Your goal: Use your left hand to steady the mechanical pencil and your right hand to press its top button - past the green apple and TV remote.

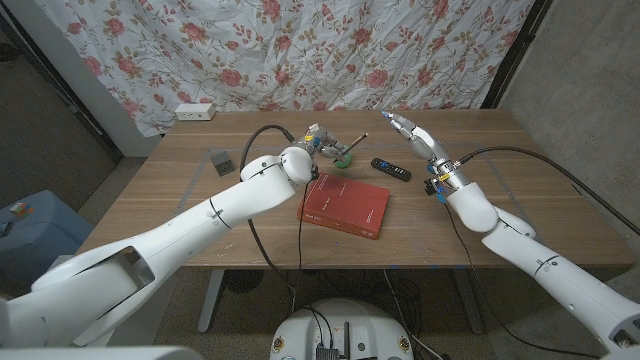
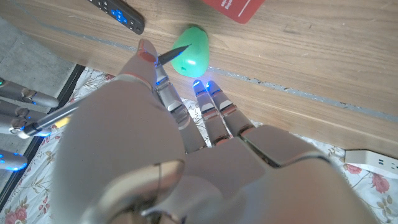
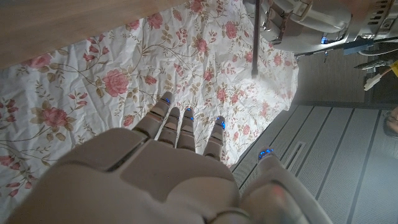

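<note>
The pencil [image 1: 352,143] is held up by the left hand [image 1: 322,138] near the frame's upper middle, but its button is not yet pressed by the released right hand [image 1: 412,132].

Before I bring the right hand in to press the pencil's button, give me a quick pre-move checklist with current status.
1. Left hand holds the mechanical pencil: ok, pinched in the left wrist view.
2. Pencil tip clear of the green apple: cannot tell; they sit very close.
3. Right hand free: ok, fingers spread, holding nothing.
4. Right hand on the button: not ok, raised off to the side of the pencil.
5. TV remote out of the path: cannot tell; it lies between the hands.
6. Red book clear: ok, nearer the robot.
</note>
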`<action>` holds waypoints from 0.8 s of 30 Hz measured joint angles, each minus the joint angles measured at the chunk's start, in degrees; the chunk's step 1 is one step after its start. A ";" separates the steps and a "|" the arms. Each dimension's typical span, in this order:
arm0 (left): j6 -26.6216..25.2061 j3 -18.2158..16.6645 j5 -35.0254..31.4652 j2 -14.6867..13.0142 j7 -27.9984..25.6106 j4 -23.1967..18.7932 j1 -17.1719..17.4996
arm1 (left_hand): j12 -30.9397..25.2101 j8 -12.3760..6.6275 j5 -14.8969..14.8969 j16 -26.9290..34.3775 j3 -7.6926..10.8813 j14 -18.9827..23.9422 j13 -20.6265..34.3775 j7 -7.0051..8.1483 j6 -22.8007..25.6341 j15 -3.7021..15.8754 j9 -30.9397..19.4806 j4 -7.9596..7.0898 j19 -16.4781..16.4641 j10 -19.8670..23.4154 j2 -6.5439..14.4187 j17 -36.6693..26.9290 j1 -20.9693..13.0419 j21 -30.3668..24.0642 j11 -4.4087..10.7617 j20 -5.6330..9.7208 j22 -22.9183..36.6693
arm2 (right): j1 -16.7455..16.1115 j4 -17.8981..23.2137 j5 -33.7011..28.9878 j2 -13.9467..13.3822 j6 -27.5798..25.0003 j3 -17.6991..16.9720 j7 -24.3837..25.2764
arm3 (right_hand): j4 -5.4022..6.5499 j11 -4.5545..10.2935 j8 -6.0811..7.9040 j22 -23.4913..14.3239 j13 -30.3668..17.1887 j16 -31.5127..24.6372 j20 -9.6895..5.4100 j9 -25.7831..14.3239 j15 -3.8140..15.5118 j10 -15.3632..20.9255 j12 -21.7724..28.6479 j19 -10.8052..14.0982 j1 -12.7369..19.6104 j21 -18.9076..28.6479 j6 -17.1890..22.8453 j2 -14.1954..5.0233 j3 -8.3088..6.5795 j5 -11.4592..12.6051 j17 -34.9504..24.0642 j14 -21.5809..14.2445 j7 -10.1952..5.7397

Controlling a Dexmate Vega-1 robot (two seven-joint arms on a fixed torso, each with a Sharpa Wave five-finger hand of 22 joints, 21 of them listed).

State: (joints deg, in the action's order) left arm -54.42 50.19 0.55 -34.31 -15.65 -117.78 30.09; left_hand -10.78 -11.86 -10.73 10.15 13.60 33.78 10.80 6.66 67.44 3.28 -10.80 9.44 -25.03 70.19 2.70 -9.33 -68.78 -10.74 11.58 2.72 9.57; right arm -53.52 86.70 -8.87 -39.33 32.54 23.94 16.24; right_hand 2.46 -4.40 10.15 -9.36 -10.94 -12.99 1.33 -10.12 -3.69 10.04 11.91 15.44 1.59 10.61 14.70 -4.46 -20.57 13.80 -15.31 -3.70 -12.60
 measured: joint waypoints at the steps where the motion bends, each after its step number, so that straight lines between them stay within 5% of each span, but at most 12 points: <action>1: -0.15 0.09 -0.11 -0.08 0.09 -0.06 -0.08 | 0.02 0.00 0.00 0.00 0.00 0.00 0.00 0.00 0.00 0.00 0.00 0.00 -0.44 0.00 0.00 0.00 0.00 -0.12 0.00 -0.16 0.01 | -0.03 0.09 0.15 -0.02 -0.20 -0.02 -0.12 | 0.00 0.00 0.00 0.00 0.00 0.00 0.00 0.00 0.00 0.00 0.00 0.00 0.00 0.00 0.00 0.00 0.00 0.00 0.00 0.00 0.00; 24: -10.12 10.25 -8.79 -6.30 7.73 -5.65 -8.25 | -0.03 0.00 0.00 -0.22 -0.47 -0.42 -0.01 0.00 0.00 0.00 0.03 -0.15 -1.10 0.00 0.25 0.00 0.25 -0.36 0.00 -0.05 0.18 | -0.53 2.82 8.64 0.30 -7.37 -0.30 -4.21 | 0.88 0.00 0.00 0.00 0.00 0.00 0.19 0.00 -0.42 -0.01 0.00 -0.19 -0.62 0.00 -0.72 -0.60 0.55 0.00 -0.27 0.42 0.31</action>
State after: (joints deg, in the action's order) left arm -64.55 60.44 -8.23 -40.61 -7.93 -123.42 21.84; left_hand -10.82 -11.86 -10.73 9.93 13.13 33.36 10.80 6.66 67.44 3.28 -10.77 9.29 -26.13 70.19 2.95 -9.33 -68.52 -11.10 11.59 2.67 9.75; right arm -54.05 89.52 -0.23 -39.03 25.17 23.65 12.04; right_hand 3.33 -4.40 10.15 -9.36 -10.94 -12.99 1.52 -10.13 -4.11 10.03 11.91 15.25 0.98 10.61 13.99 -5.07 -20.02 13.80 -15.58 -3.27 -12.29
